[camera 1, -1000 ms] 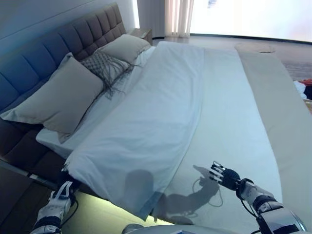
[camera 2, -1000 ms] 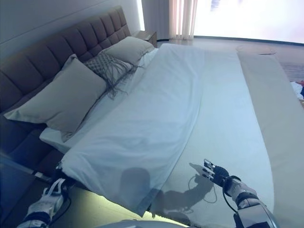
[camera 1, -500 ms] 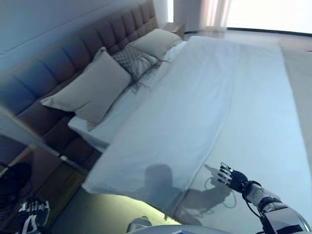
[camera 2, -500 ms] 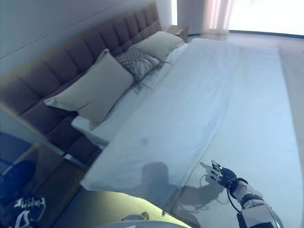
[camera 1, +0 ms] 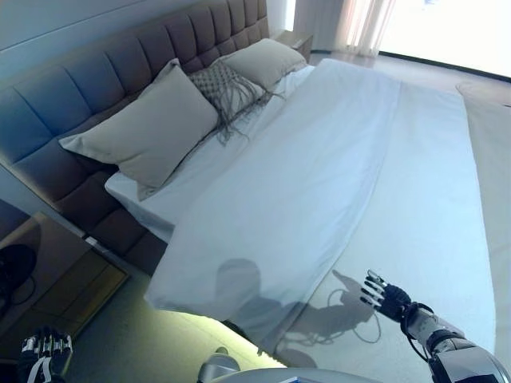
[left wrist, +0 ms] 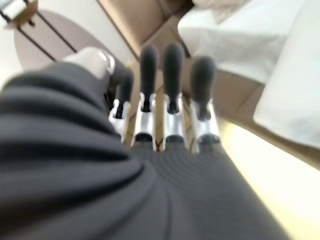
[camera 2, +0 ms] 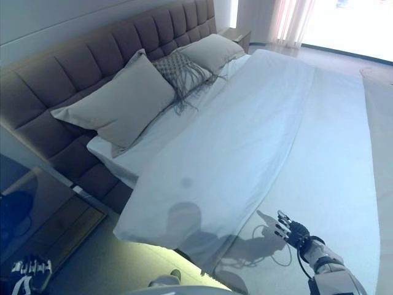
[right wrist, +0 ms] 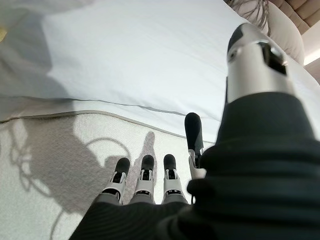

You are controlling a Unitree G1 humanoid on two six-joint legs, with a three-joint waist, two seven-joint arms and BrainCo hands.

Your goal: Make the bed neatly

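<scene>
A white duvet [camera 1: 295,183] lies folded back along the bed, and its near corner [camera 1: 184,295] hangs over the bed's side. The lighter sheet [camera 1: 423,215] shows bare beside it. My right hand [camera 1: 387,297] hovers open just above the sheet near the duvet's folded edge [right wrist: 125,107], its fingers [right wrist: 145,180] straight and empty. My left hand [camera 1: 44,355] is low beside the bed, apart from the duvet. Its fingers [left wrist: 172,65] are curled and hold nothing.
A large beige pillow [camera 1: 148,128], a fringed cushion [camera 1: 227,88] and a second pillow [camera 1: 267,60] lean on the padded headboard [camera 1: 96,72]. A beige cover [camera 1: 491,159] runs along the bed's far right. A nightstand [camera 1: 48,271] stands by my left hand.
The camera has swung left. My left hand, which was at the duvet's near corner, is now away from it and lower, beside the nightstand. The right hand has barely moved.
</scene>
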